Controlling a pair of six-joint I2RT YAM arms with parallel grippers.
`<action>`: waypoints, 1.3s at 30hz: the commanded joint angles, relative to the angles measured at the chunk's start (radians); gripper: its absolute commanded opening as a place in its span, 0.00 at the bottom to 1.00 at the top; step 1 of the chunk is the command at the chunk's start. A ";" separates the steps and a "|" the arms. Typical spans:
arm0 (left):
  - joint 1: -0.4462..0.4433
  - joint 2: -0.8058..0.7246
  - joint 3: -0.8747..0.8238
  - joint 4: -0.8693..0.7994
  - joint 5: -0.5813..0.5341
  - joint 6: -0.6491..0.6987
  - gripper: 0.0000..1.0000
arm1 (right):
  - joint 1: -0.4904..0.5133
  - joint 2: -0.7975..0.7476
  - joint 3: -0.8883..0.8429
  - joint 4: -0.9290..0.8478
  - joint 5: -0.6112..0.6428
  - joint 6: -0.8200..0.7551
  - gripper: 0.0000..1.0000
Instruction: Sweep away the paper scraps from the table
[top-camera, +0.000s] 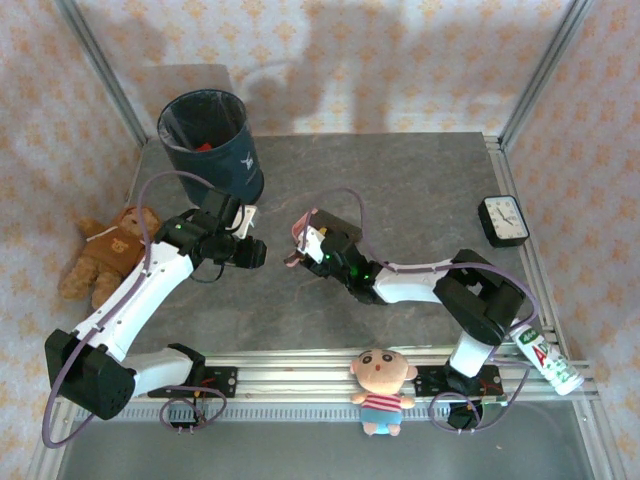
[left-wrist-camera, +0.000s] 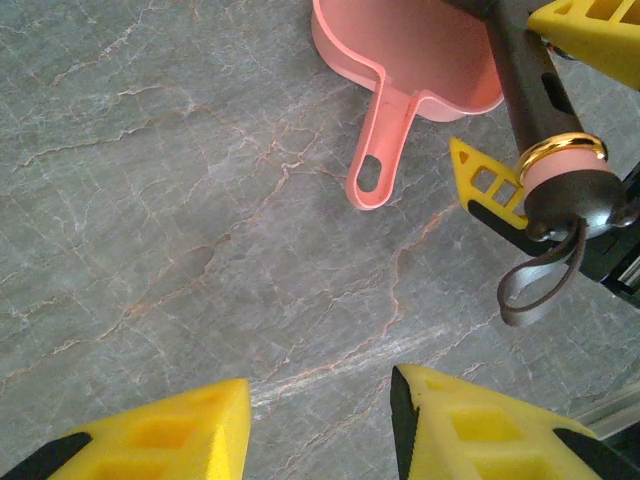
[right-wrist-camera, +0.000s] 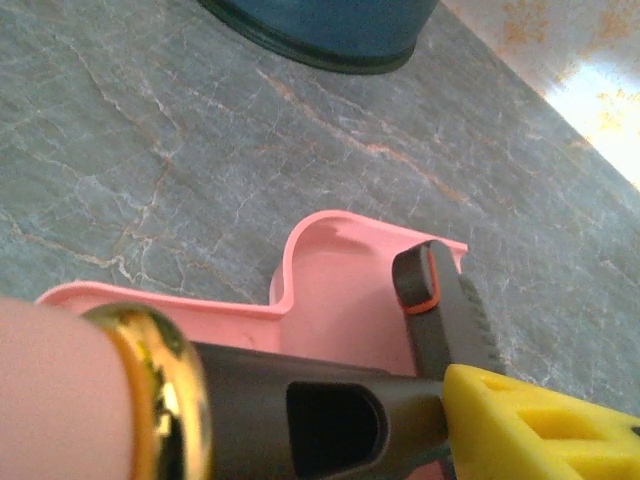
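On the dark grey table (top-camera: 400, 180), a pink dustpan (left-wrist-camera: 400, 60) lies with its handle (left-wrist-camera: 375, 150) pointing toward me. A dark grey brush handle (left-wrist-camera: 545, 110), with a gold ring and a pink end, sits between the yellow fingers of my right gripper (top-camera: 305, 242). One finger (right-wrist-camera: 530, 430) touches the handle (right-wrist-camera: 330, 410). How tightly the jaws hold it is unclear. My left gripper (left-wrist-camera: 320, 420) hovers open over bare table, just left of the dustpan (top-camera: 297, 260), with nothing between its fingers. Red paper scraps (top-camera: 204, 147) show inside the bin.
A dark blue bin (top-camera: 212, 140) stands at the back left, close behind my left gripper. A teddy bear (top-camera: 105, 255) lies at the left edge. A black clock (top-camera: 502, 220) sits at the right. A doll (top-camera: 380, 388) and a bottle (top-camera: 548, 362) rest by the front rail.
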 joint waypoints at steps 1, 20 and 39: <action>0.007 -0.022 -0.012 0.018 -0.013 0.016 0.41 | 0.006 0.018 -0.020 -0.032 0.002 0.036 0.66; 0.007 -0.005 -0.006 0.030 -0.011 0.026 0.43 | 0.008 -0.054 -0.030 -0.175 -0.108 -0.008 0.76; 0.007 0.016 -0.009 0.046 -0.038 0.023 0.46 | 0.009 -0.159 -0.025 -0.330 -0.146 -0.002 0.81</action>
